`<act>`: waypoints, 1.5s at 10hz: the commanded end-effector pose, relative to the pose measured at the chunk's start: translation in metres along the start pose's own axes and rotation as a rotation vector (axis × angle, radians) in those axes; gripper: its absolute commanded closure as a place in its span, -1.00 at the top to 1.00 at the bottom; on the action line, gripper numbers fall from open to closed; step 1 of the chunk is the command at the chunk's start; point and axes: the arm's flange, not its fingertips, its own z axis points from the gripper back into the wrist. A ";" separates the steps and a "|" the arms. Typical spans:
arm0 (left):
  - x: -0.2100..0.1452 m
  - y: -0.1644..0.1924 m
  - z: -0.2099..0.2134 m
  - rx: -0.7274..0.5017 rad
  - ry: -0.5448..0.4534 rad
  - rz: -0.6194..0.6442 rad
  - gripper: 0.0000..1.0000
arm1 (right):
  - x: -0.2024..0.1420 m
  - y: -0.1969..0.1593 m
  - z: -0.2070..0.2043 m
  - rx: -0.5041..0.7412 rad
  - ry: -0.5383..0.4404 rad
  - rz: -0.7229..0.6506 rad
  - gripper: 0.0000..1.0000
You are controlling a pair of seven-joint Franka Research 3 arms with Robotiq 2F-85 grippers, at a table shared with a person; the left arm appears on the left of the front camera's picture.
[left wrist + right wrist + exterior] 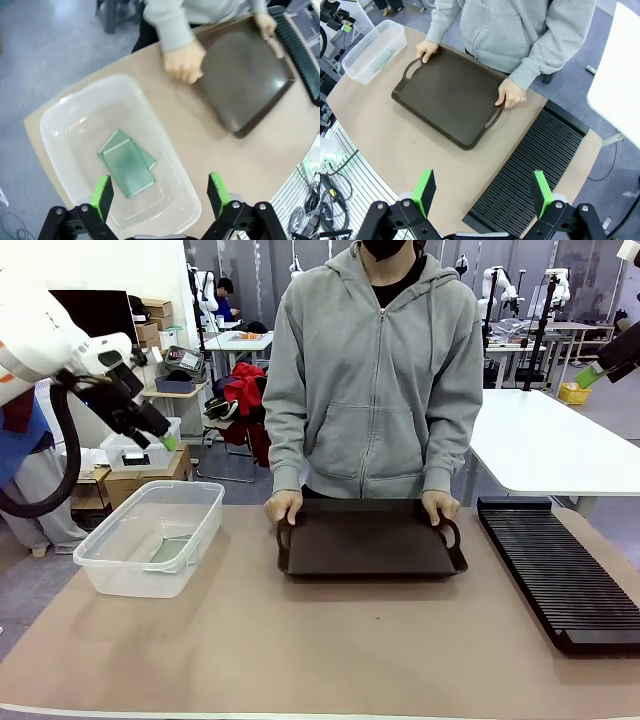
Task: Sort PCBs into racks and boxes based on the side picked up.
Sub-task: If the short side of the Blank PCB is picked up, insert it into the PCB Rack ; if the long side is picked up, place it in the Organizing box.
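So the left gripper (160, 197) is hanging up above the clear plastic box (100, 558), fingers spread wide with nothing between them. Right gripper (484, 192) is the same deal: spread wide, empty, up high over the black slotted rack (540, 160). In the front camera you only catch a bit of it at the upper right.

Where the boards are: two green boards (127, 165) lie flat in the bottom of the box, one overlapping the other. The rack looks empty as far as I can tell. The person stands at the far side with one hand (284, 506) and the other hand (440, 507) on the handles of the dark brown tray (370, 538), which sits in the middle between box and rack and has nothing on it.

What could go wrong, just my guess: hands are right on that tray, so if either arm swings toward the middle while they're there, it's a close call. Also the box is light plastic, so an arm coming down off-centre could clip the rim and shove it around. And the overlapping boards would be fiddly to pinch if anyone needed them back out.

Surface is a tan mat over the table, plain and flat. The room behind is a busy lab: white tables, cardboard boxes, a monitor, cables, a red garment on a chair.
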 end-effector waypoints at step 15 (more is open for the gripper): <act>0.000 -0.045 0.067 -0.141 -0.253 -0.445 1.00 | -0.001 0.000 -0.001 0.001 0.001 -0.001 1.00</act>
